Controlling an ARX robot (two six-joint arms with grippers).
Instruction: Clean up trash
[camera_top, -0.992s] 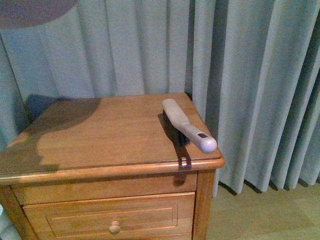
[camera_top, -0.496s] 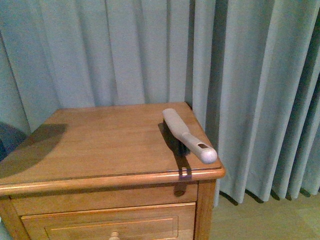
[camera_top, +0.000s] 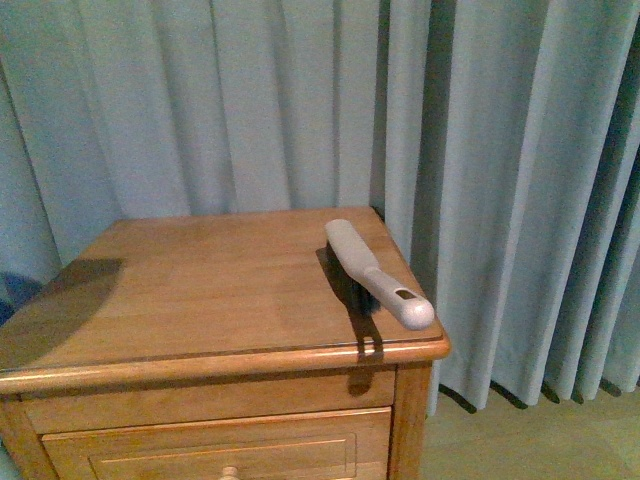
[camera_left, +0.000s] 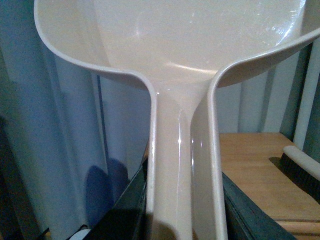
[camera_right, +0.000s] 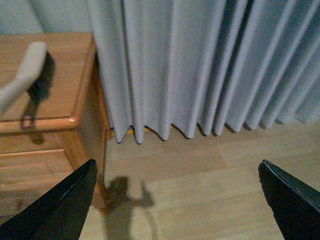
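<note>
Cream plastic dustpan (camera_left: 175, 100) is held in left jaws; right jaws gape empty. Grey brush (camera_top: 378, 268) at tabletop's (camera_top: 200, 290) front-right corner could be knocked off by them.

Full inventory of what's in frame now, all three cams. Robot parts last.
nightstand: 1, brown wood, centre of front view, backed by the curtain
drawer: 1, brown wood, nightstand front
brush: 1, pale grey handle, dark bristles, on the nightstand near its right edge
curtain: 1, pale blue-grey, behind and right of nightstand
floor: tan wood, beside nightstand
dustpan: 1, cream, in left gripper
paper wad: 0 in view
left gripper: dark, closed on dustpan handle
right gripper: dark, open, over floor
</note>
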